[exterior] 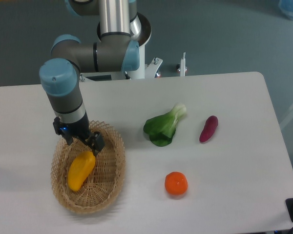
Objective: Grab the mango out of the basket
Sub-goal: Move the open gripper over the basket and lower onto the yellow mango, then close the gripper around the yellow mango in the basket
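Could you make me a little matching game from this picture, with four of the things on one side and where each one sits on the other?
Things:
1. Elongated yellow-orange mango
2. Round orange fruit
3. Purple oblong vegetable
4. Green leafy vegetable

Places:
A. Farthest right on the white table
B. Inside the oval woven wicker basket, with the robot's hand at its upper end
C. Near the table's middle, between basket and purple vegetable
D. Nearest the table's front edge, right of the basket

Pairs: 1-B, 2-D, 3-A, 4-C

Gripper (91, 146) at mango (81, 170) — inside basket (113, 184).
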You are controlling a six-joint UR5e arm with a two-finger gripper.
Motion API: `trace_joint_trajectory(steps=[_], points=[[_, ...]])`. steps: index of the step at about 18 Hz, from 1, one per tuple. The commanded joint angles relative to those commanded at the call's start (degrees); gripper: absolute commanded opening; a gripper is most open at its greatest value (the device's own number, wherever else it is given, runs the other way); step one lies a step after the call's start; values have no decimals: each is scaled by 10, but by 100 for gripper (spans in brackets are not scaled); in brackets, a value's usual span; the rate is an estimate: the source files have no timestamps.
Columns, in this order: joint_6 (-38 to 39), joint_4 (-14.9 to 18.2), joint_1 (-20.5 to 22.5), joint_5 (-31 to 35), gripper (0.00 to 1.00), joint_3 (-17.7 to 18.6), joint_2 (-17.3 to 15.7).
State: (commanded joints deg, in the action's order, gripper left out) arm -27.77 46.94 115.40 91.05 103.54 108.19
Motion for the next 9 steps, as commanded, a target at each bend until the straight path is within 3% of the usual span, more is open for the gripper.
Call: trace_joint_trajectory(steps=[9], points=[[-1,-21,-7,4,100,3,46]])
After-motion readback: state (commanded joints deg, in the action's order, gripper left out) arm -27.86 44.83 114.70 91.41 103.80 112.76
